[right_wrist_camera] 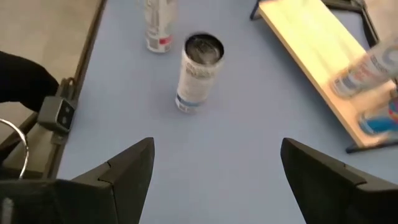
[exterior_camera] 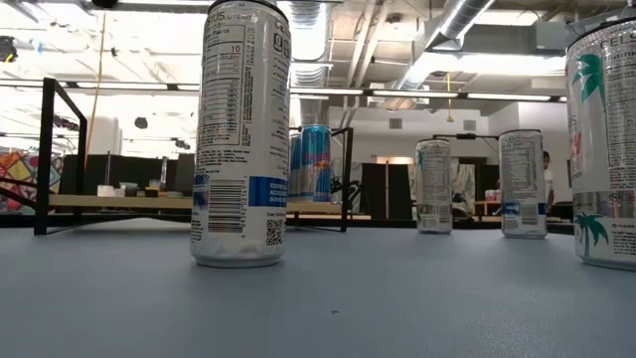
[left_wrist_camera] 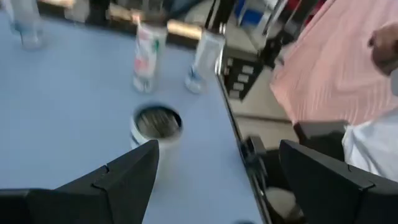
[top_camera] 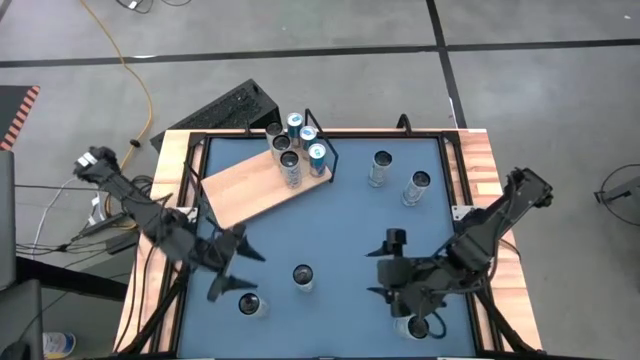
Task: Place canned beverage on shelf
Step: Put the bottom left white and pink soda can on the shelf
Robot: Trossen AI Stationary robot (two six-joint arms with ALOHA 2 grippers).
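Pale wood makes the shelf (top_camera: 262,183), which lies slanted at the far left of the blue table (top_camera: 340,215), and six cans (top_camera: 296,146) already stand bunched at its black wire end. Nearer than the shelf, the left gripper (top_camera: 228,263) hangs with its two fingers wide apart and nothing between them. A loose can (top_camera: 249,304) stands just beside it, on the side away from the shelf, and the left wrist view shows that can (left_wrist_camera: 155,127) a little ahead of the open fingers. To do this step well, I think the claw should slide in level around the can's middle, squeeze softly so the can does not tip, then lift it high enough to clear the shelf. Another can (top_camera: 303,277) stands to the right of that one. Two more cans (top_camera: 399,178) stand to the right of the shelf. Far from the shelf, at the near right, the right gripper (top_camera: 381,280) waits open too, with a can (top_camera: 417,327) close by its arm.
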